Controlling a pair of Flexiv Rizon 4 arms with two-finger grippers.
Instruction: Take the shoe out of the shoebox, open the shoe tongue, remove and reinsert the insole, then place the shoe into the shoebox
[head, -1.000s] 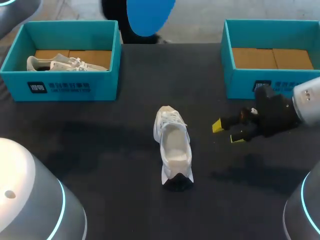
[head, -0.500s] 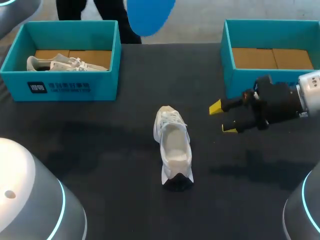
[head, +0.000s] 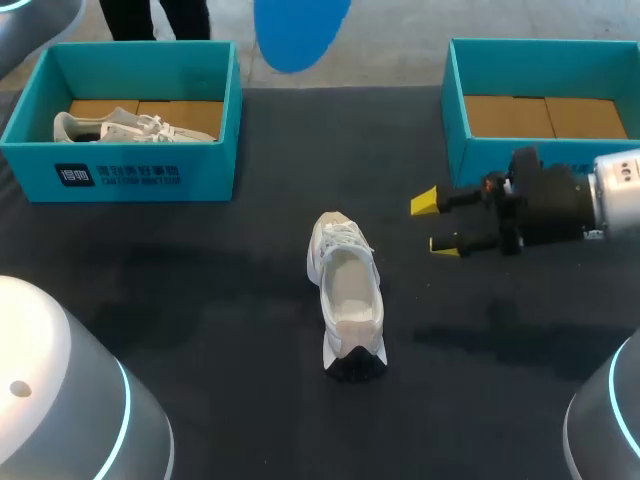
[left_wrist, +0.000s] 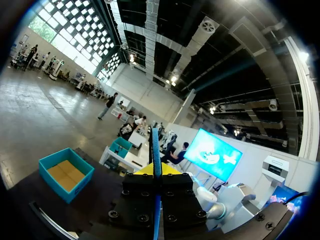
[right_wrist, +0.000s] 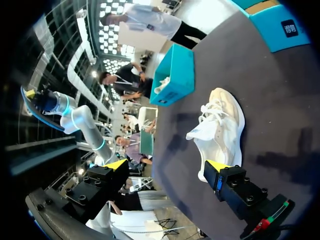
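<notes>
While logging the right gripper (head: 435, 224), found fingers spread wide with nothing between them; hovers just in front of the empty teal cardboard shoebox (head: 455, 150), by its front wall. Located the white lace-up sneaker (head: 348, 295) well apart from that shoebox, out on the dark table towards the left arm's side. Upright on its sole, toe end away from the robot, dark heel nearest. Lies ahead of the right gripper's fingertips, apart, untouched. Found the left gripper (left_wrist: 152, 170) up above the table, closed on a thin blue flat piece (left_wrist: 156, 142), taken to be the insole.

Risks, as judgement only:
- Could skid or tip the light sneaker by touching its side with one finger only.
- Could snag the laces by closing too near the tongue.
- Could buckle the insole by pushing it in without holding the opening wide.
</notes>
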